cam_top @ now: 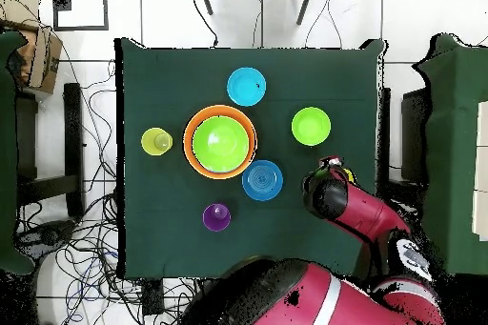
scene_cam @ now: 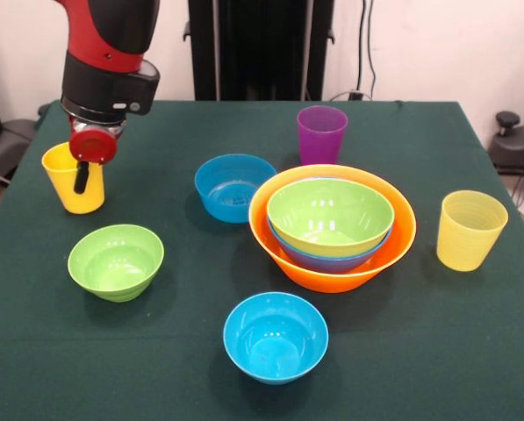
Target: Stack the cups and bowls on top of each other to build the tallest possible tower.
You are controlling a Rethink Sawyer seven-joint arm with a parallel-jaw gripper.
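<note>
1. The table (scene_cam: 472, 351) has a dark green cloth on it, and cups and bowls sit all over it.
2. The robot arm (scene_cam: 108, 53) is red and black. In the front view it comes down at the far left of the table.
3. The gripper (scene_cam: 84, 175) is at the yellow cup (scene_cam: 75, 180). One dark finger (scene_cam: 82, 178) hangs down in front of the cup's wall.
4. I cannot tell if the gripper is wide, narrow, or gripping the cup.
5. In the overhead view the arm covers most of that yellow cup.
6. The big orange bowl (scene_cam: 332, 263) sits near the middle of the table.
7. A blue bowl (scene_cam: 327, 256) sits inside the orange bowl. Only its rim and a bit of its side show.
8. A green bowl (scene_cam: 330, 215) sits inside that blue bowl, on top. These three make the tower so far.
9. A purple cup (scene_cam: 321, 133) stands upright just behind the orange bowl.
10. A small blue bowl (scene_cam: 233, 187) sits just to the left of the orange bowl in the front view.
11. A small green bowl (scene_cam: 116, 261) sits in front of the yellow cup, apart from it.
12. Another small blue bowl (scene_cam: 276, 337) sits alone at the near side of the table.
13. A pale yellow cup with ridges (scene_cam: 470, 230) stands upright on the right, near the orange bowl but apart from it.
</note>
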